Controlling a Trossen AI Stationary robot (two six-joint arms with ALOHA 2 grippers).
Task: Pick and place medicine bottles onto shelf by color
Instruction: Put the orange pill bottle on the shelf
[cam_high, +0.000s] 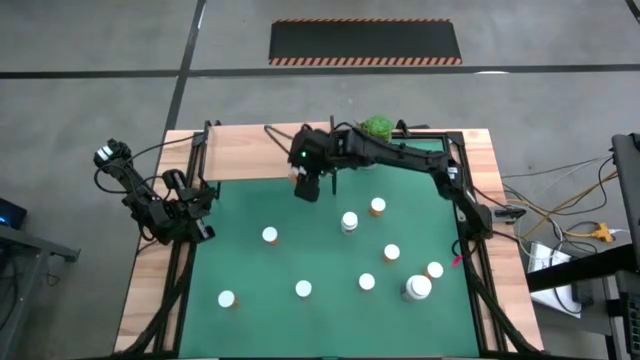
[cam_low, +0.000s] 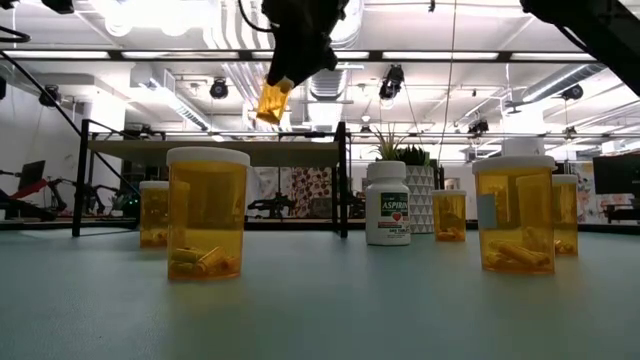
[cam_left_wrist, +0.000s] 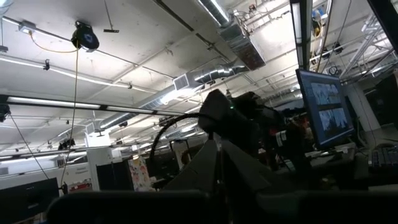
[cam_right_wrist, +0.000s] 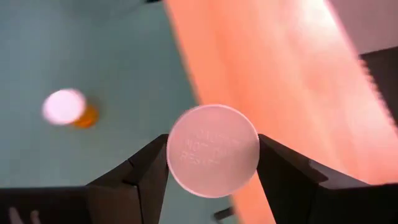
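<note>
My right gripper (cam_high: 303, 182) is shut on an orange, white-capped medicine bottle (cam_low: 272, 100) and holds it in the air by the front edge of the light wooden shelf (cam_high: 250, 155), above the shelf's board (cam_low: 220, 148). The right wrist view looks down on the bottle's cap (cam_right_wrist: 212, 150), with the shelf board (cam_right_wrist: 280, 68) and the green mat (cam_right_wrist: 93, 50) beneath. Several other bottles stand upright on the mat, among them an orange one (cam_high: 270, 236), a white one (cam_low: 387, 205) and a larger one (cam_high: 417, 289). My left gripper (cam_high: 190, 210) waits at the table's left edge. My right gripper pinches the bottle at its cap end (cam_right_wrist: 177, 155) between its two fingers (cam_right_wrist: 152, 171), one on each side of the round cap. The fingers come from above, pointing down. The bottle hangs below them, lifted clear and tilted, its orange body (cam_low: 270, 104) lowest.
A potted green plant (cam_high: 377, 127) stands at the far edge, right of the shelf. The shelf's black posts (cam_low: 343, 180) rise from the table. The standing bottles fill the mat's middle and right; one (cam_right_wrist: 68, 109) stands on the mat near the held bottle.
</note>
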